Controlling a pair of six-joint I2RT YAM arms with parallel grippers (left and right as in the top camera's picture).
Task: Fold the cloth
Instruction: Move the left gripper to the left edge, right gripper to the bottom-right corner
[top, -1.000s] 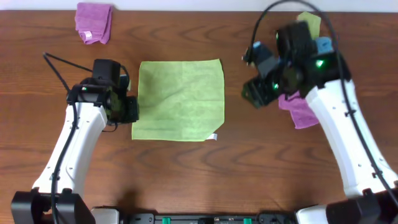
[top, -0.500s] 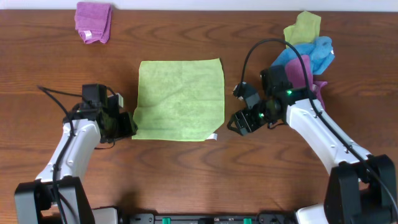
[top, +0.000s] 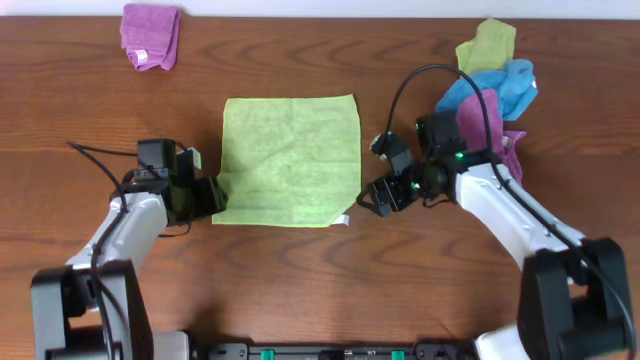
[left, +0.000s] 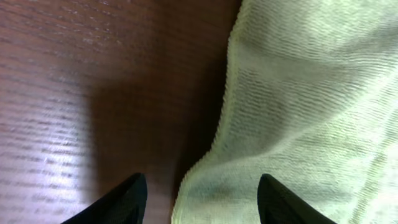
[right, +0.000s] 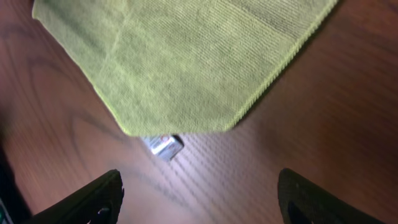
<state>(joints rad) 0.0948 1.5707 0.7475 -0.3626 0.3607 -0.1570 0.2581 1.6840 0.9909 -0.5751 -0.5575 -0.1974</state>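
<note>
- Lime-green microfibre cloth (top: 288, 160) lies flat and unfolded around the middle of the desk (top: 300, 290), with its little white tag (right: 163, 146) poking out at the near right corner.
- The left gripper (left: 199, 205) is low at the cloth's near left corner. Its fingers (left: 118, 202) are apart, the cloth edge sits between them, and nothing is clamped.
- The right gripper (right: 202, 199) is just off the tag corner, jaws wide apart over bare wood.
- A folded purple cloth (top: 151, 35) sits at the far left corner.
- There's a heap of cloths (top: 490, 80) (olive, blue, purple) near the far right corner.
</note>
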